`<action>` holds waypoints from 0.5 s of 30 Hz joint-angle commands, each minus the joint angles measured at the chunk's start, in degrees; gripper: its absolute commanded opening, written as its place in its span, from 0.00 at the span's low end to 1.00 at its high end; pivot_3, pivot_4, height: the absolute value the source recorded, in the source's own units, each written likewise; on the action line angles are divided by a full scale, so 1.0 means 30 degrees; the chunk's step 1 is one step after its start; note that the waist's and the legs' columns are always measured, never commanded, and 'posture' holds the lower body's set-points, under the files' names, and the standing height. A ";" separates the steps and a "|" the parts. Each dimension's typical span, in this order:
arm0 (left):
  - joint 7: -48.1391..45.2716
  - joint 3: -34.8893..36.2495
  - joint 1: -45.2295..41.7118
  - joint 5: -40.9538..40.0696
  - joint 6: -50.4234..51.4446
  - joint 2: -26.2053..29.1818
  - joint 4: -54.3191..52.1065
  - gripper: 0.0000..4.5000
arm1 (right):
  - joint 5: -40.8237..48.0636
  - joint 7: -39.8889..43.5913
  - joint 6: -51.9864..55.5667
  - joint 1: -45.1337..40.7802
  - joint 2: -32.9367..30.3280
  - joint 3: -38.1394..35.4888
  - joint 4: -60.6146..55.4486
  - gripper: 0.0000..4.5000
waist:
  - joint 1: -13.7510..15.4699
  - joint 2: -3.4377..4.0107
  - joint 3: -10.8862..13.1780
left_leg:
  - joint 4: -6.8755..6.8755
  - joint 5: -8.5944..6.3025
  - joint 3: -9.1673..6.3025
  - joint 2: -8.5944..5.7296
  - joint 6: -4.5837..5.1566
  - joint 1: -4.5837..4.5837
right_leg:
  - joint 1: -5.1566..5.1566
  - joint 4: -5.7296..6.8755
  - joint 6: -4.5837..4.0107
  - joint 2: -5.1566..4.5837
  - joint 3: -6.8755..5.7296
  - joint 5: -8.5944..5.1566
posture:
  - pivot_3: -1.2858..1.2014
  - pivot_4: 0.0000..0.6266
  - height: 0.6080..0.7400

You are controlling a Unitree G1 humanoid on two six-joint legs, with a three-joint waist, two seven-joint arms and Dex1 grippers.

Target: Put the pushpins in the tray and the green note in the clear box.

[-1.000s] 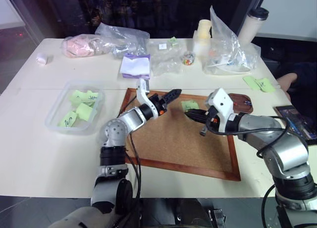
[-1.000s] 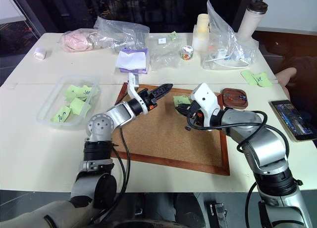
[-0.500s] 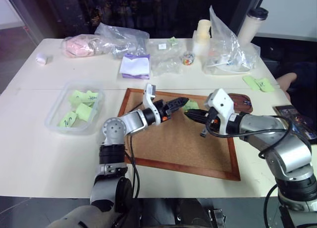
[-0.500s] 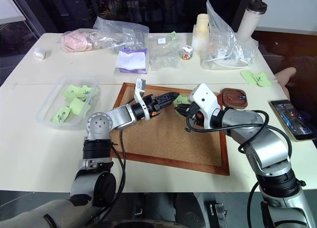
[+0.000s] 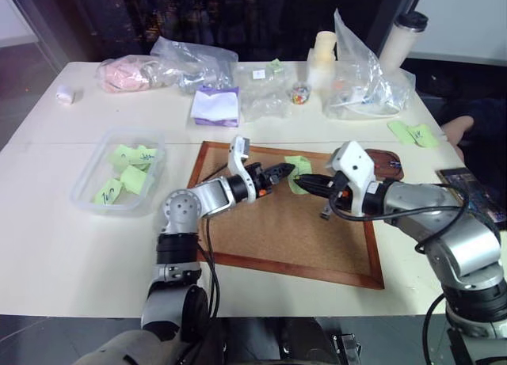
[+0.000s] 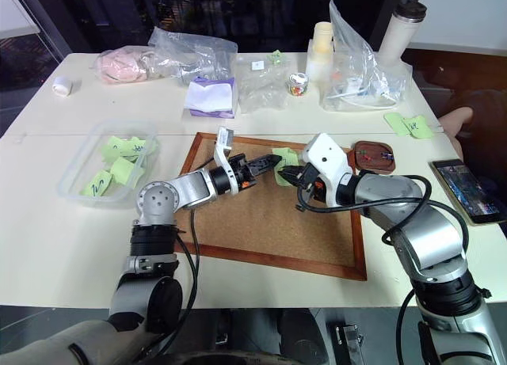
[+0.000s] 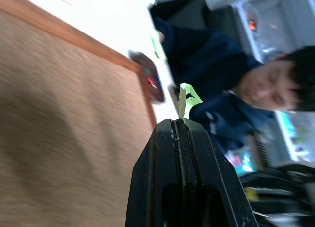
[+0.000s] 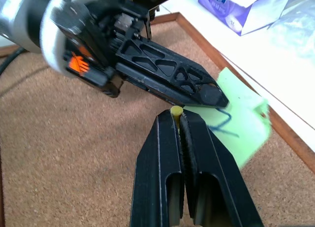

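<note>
Green note (image 5: 299, 172): over the cork board (image 5: 277, 230), pinched in the closed left gripper (image 5: 288, 172). Right gripper (image 8: 177, 113): clenched on a yellow pushpin (image 8: 176, 110), just beside the note.

green note (image 8: 238, 126): light green, dark blue scribble, pinched at the tips of the left gripper (image 8: 209, 95), whose fingers are black with an orange patch near the wrist. right gripper (image 8: 176, 117): black fingers, yellow pushpin (image 8: 176, 110) head between the tips. Under both grippers, cork board (image 5: 293, 230): speckled tan, reddish-brown wood frame. Behind the right gripper, tray (image 5: 390, 161): dark reddish-brown, red and blue specks inside. Well off the left gripper's outer side, clear box (image 5: 87, 192): transparent, light-green notes with dark marks in it. Beyond the left gripper, paper pad (image 5: 215, 106): white and purple. Table (image 5: 63, 246): cream.
</note>
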 commanded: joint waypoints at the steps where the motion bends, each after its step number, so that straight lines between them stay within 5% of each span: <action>1: -0.0932 -0.1097 0.0306 0.1254 -0.1652 0.0473 -0.0252 0.01 | 0.1224 -0.0286 0.0572 -0.1143 -0.0295 -0.2313 -0.0626 0.00 | 0.0004 0.0003 -0.0001 | 0.0000 0.0001 0.0001 -0.0001 -0.0001 0.0000 | 0.0000 0.0001 0.0000 0.0000 0.0001 0.0000 | 0.52 0.24 1.00; 10: -0.4960 -0.7118 0.2024 0.7352 -0.8807 0.4156 -0.4486 0.01 | 0.1155 -0.2301 -0.0348 -0.2766 0.0084 -0.6412 0.6164 0.00 | 0.0047 0.0003 0.0000 | -0.0012 0.0001 0.0027 -0.0009 -0.0002 0.0000 | 0.0012 -0.0023 -0.0003 -0.0022 0.0007 0.0000 | 0.52 0.24 1.00; 15: -0.6607 -0.8010 0.3569 0.8294 -1.0095 0.6569 -0.7412 0.01 | 0.0023 -0.2616 -0.2334 -0.2963 0.0032 -0.6366 1.0299 0.00 | -0.0002 0.0031 -0.0009 | -0.0036 0.0002 0.0057 0.0001 -0.0003 0.0005 | -0.0002 -0.0025 -0.0004 -0.0020 0.0025 -0.0001 | 0.52 0.24 1.00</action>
